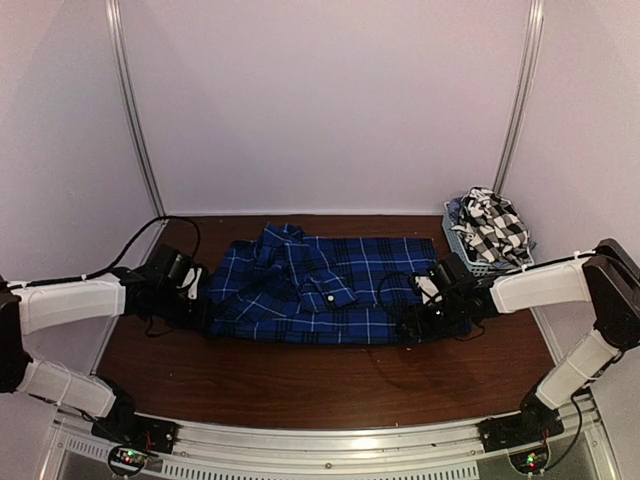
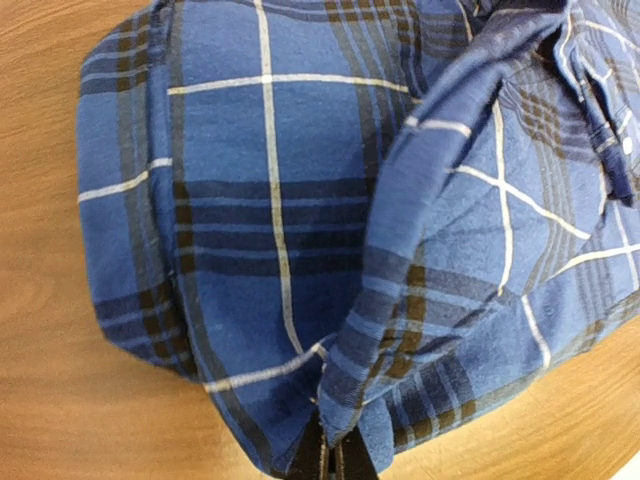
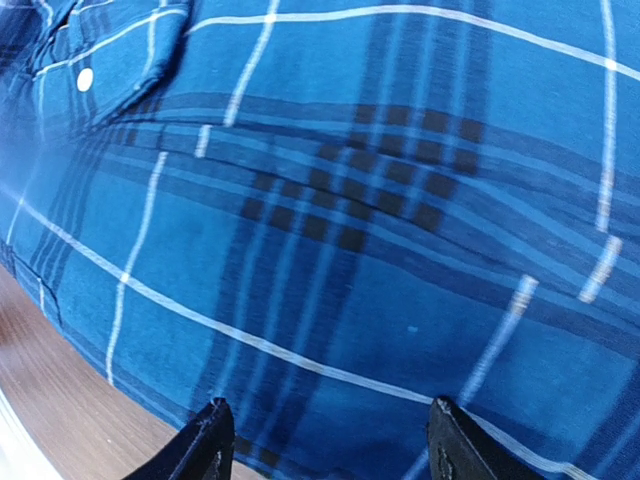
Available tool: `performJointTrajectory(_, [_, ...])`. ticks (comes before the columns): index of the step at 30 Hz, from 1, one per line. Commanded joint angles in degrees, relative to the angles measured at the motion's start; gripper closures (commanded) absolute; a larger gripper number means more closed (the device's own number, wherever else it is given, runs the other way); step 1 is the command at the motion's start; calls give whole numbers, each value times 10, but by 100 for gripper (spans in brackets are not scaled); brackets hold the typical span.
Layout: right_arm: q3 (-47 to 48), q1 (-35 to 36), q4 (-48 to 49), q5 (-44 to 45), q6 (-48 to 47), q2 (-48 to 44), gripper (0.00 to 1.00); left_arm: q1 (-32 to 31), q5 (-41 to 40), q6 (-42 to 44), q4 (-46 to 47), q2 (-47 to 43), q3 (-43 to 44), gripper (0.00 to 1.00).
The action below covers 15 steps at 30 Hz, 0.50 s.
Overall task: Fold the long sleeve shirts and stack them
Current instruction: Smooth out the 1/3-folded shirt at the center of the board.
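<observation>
1. Leftmost, the left gripper (image 2: 325, 458) is pressed together on a raised fold at the left end of the royal-blue plaid shirt (image 1: 320, 285). Its fingertips are mostly cut off at the bottom of the wrist view.
2. That shirt lies across the middle of the wooden table (image 1: 300, 380), rumpled on its left half, and one white button (image 3: 85, 78) shows.
3. The right gripper (image 3: 330, 445) is spread wide over the shirt's right part. Whether its tips touch the cloth is unclear.
4. Far right, the black-and-white check shirt (image 1: 492, 225) sits bunched in the grey slotted basket (image 1: 458, 248), its lower part hidden.
</observation>
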Motion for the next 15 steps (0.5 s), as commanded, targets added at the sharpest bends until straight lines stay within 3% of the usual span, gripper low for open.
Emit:
performJointTrajectory(1, [-11,-15,-45,35,0,-22,33,0,-4,-37,-38,-47,-3,100])
performJointTrajectory(9, [-9,-25,-56,40,-2,-20,33,-7,-35,-65,-95,-57,2,100])
performJointTrajectory(15, [-3,-30,-70,46,-8,-27,33,-24,-73,-82,-125,-44,12,87])
